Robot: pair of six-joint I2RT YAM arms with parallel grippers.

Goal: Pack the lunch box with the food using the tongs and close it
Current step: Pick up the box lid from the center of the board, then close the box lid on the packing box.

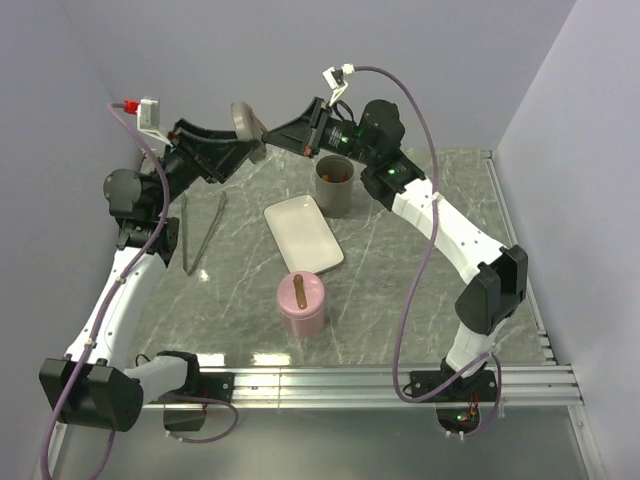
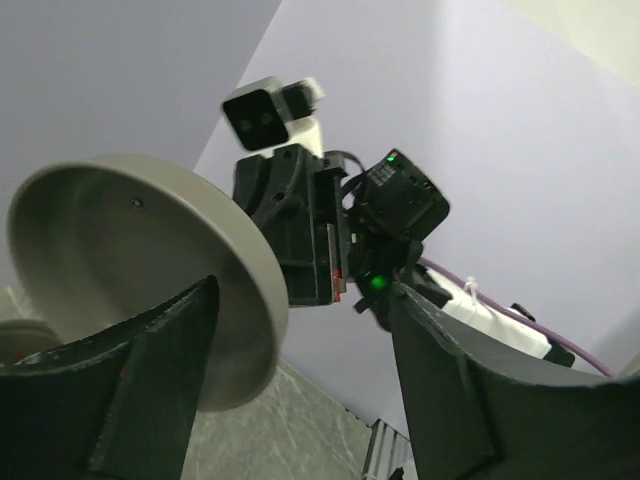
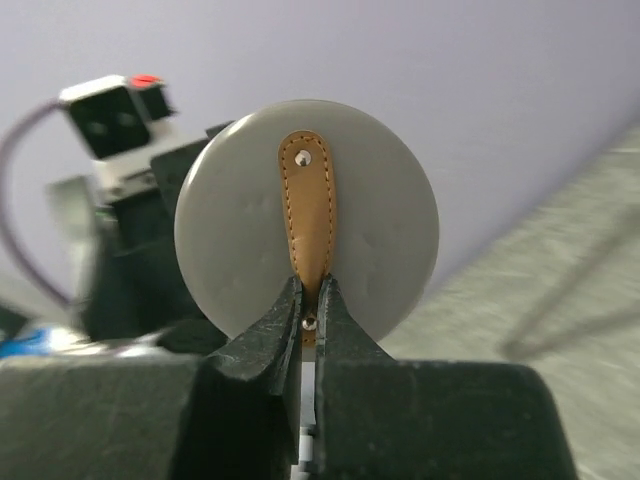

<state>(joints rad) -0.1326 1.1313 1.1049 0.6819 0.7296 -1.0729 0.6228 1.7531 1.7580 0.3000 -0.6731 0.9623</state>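
Note:
The round grey lid (image 1: pixel 243 122) with its brown strap (image 3: pixel 308 205) hangs in the air at the back of the table, turned on edge. My right gripper (image 3: pixel 311 292) is shut on the strap's lower end. My left gripper (image 2: pixel 300 300) stands open; the lid (image 2: pixel 130 260) lies against its left finger and well clear of the right one. The dark grey lunch box (image 1: pixel 334 188) stands uncovered on the table below my right gripper (image 1: pixel 268 138), with orange-brown food (image 1: pixel 337 171) inside. The tongs (image 1: pixel 200 232) lie flat at the left.
A flat white tray (image 1: pixel 302 232) lies mid-table. A pink canister (image 1: pixel 302 304) with a strapped lid stands in front of it. Purple walls close off the back and sides. A metal rail (image 1: pixel 400 380) runs along the near edge.

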